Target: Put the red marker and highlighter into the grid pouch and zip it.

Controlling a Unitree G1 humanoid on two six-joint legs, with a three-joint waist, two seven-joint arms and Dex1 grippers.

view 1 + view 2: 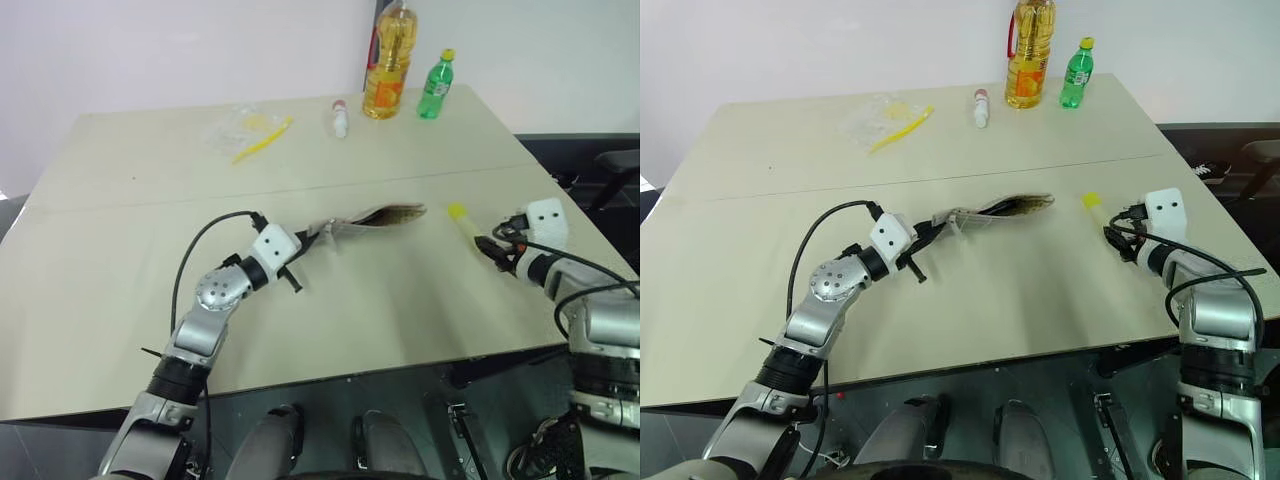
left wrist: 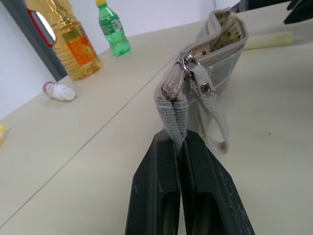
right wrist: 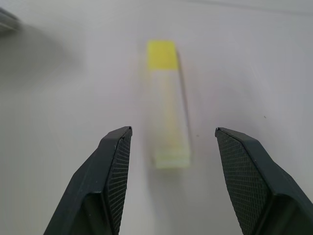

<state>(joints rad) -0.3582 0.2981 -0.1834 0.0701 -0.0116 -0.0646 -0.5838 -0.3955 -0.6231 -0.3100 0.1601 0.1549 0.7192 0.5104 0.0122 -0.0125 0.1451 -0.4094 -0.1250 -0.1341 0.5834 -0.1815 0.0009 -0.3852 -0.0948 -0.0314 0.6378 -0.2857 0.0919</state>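
Bare table (image 1: pixel 400 300) around the highlighter (image 3: pixel 167 107) (bottles (image 1: pixel 388 60) well apart).

- oil bottle (image 1: pixel 388 62) and green bottle (image 1: pixel 435 86) upright at the desk's (image 1: pixel 130 220) far edge
- small white tube (image 1: pixel 340 118) lying beside them
- clear bag (image 1: pixel 232 127) with a thin yellow stick (image 1: pixel 264 139)

The grid pouch (image 2: pixel 215 73) is grey fabric crossed by thin pale grid lines, with a silver metal zipper pull (image 2: pixel 188 63) and a dotted tan lining (seen through its open mouth). The highlighter (image 3: pixel 168 105) is pale translucent yellow with a brighter yellow cap. The table (image 1: pixel 150 200) is plain beige. An oil bottle (image 1: pixel 388 60) glows amber with a red handle; the small bottle (image 1: pixel 434 86) is green, yellow-capped.
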